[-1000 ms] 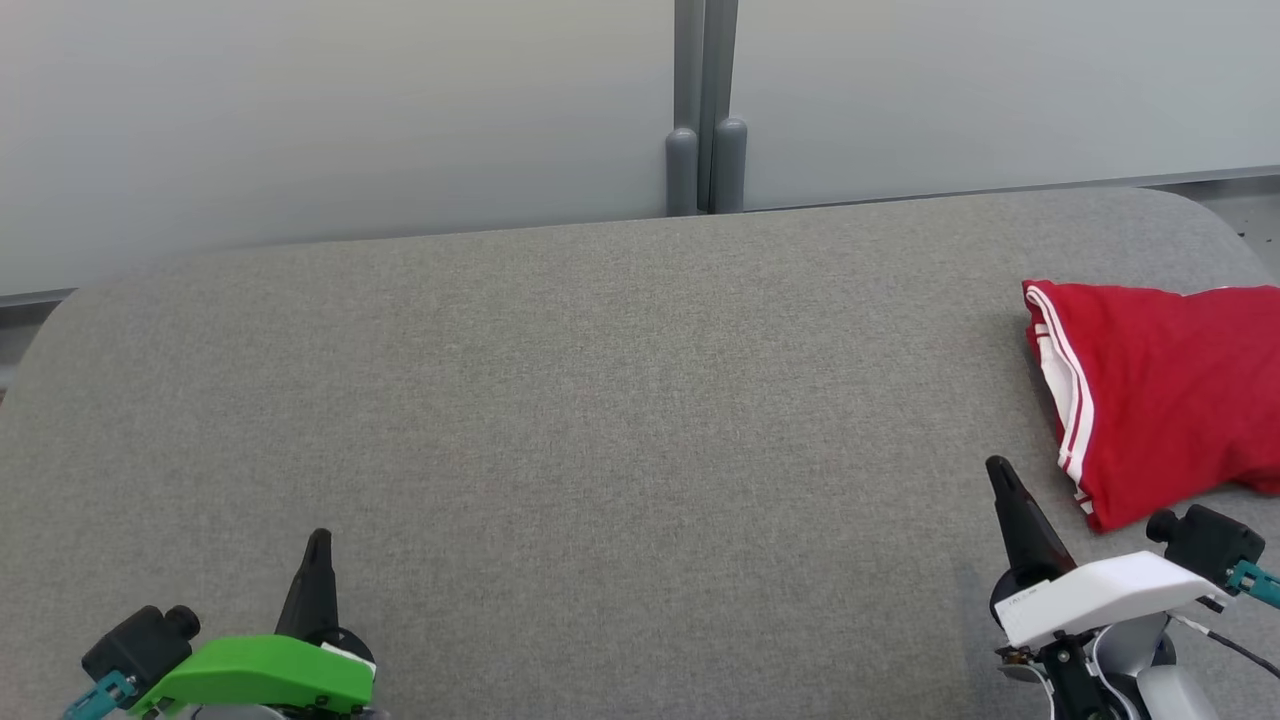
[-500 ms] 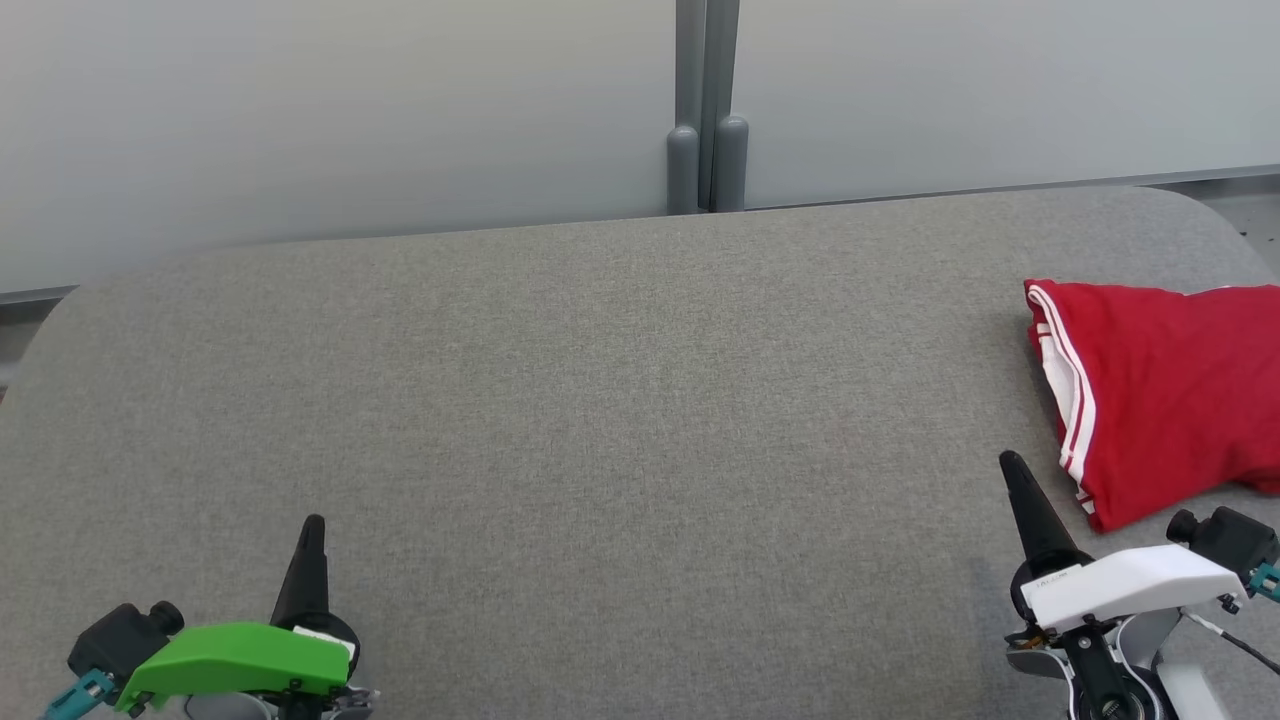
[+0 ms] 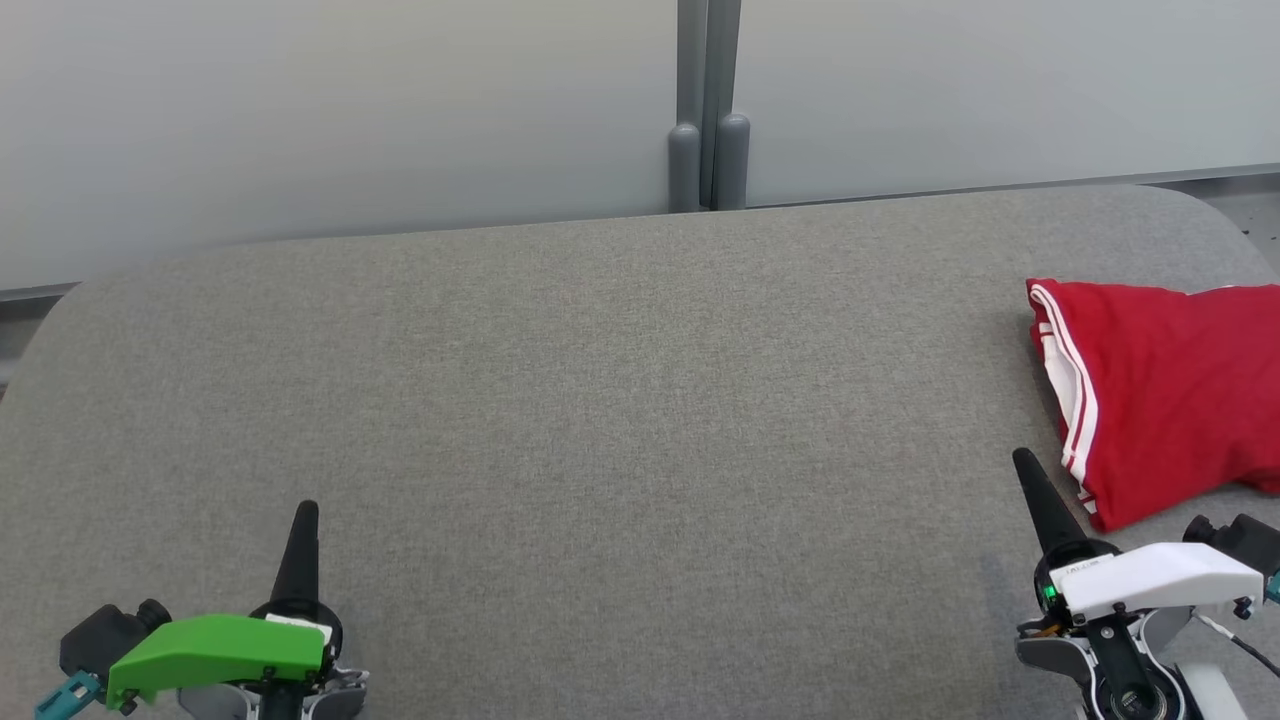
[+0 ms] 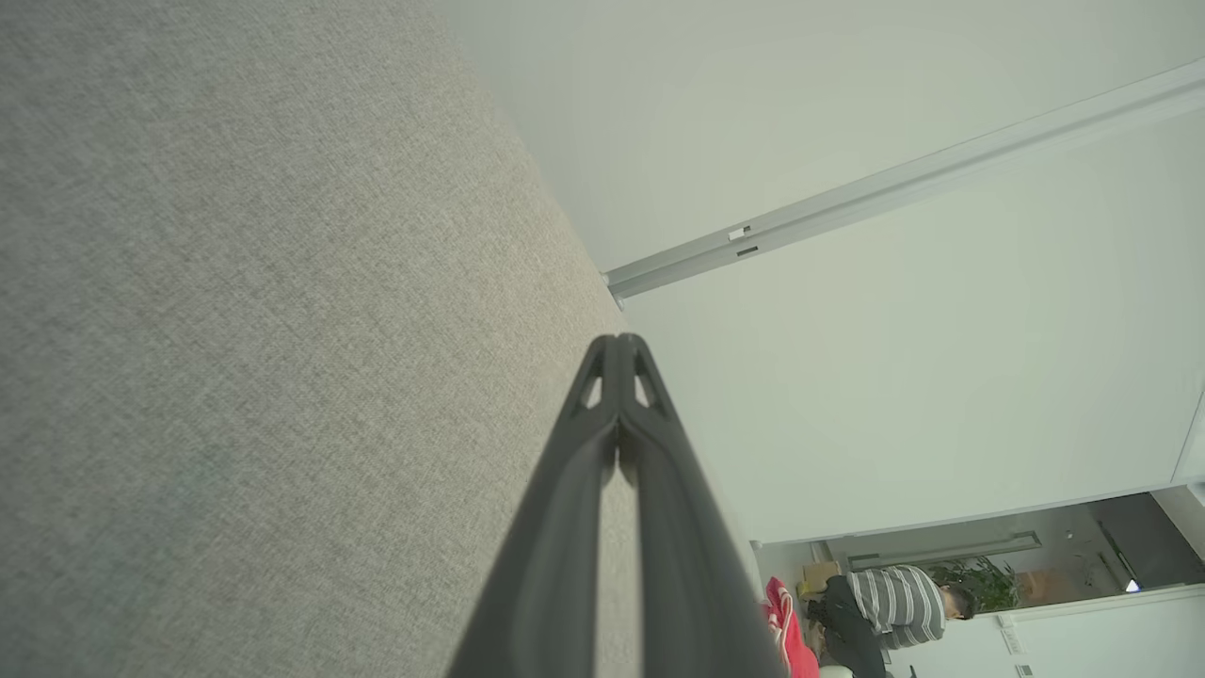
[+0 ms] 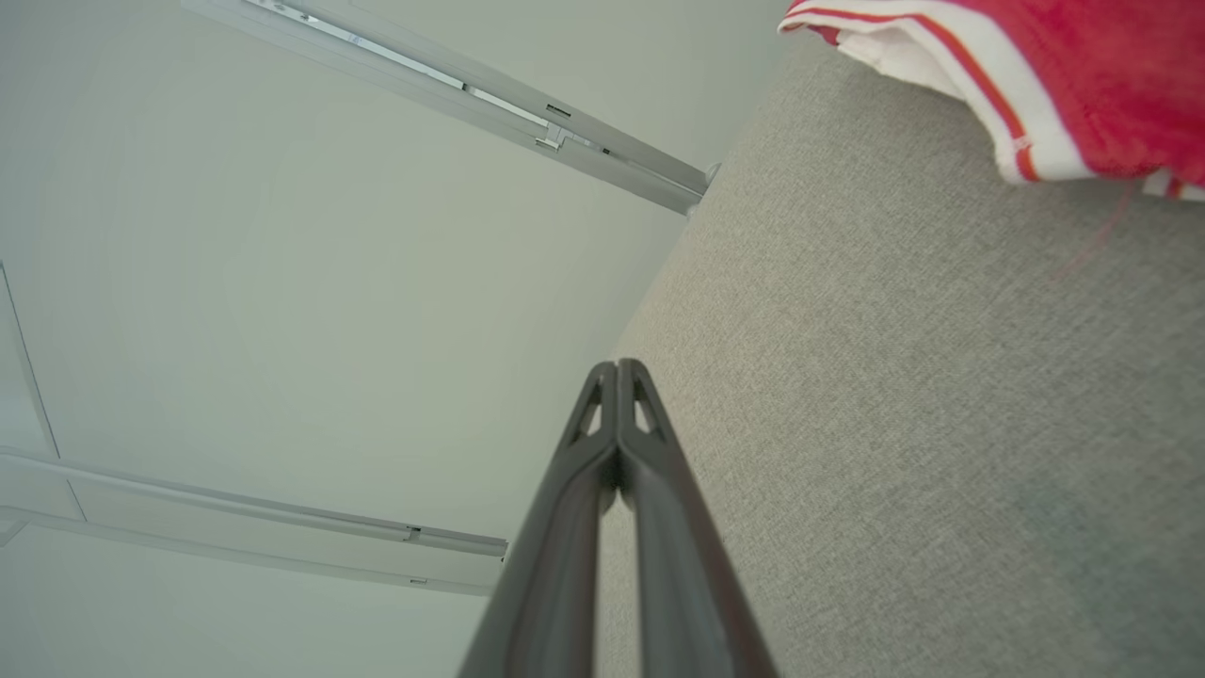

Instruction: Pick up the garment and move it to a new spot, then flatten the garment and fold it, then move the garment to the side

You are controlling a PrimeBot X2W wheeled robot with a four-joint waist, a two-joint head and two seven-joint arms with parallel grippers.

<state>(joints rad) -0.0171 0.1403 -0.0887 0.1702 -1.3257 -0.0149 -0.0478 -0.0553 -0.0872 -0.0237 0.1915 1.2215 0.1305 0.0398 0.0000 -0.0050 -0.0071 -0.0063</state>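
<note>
Currently: garment (image 3: 1170,400) = red cloth with white-striped hem, lying folded at right end of table (image 3: 600,400), just beside right gripper (image 3: 1024,465), not touching | left gripper (image 3: 305,512) and right gripper both pinched together, empty | handling: probably light, limp, sags when lifted; pinch the striped hem corner through all layers.

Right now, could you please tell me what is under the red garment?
The red garment lies on the grey fabric surface, which continues out past its edges. Anything directly beneath the cloth is covered, so I cannot tell.
</note>
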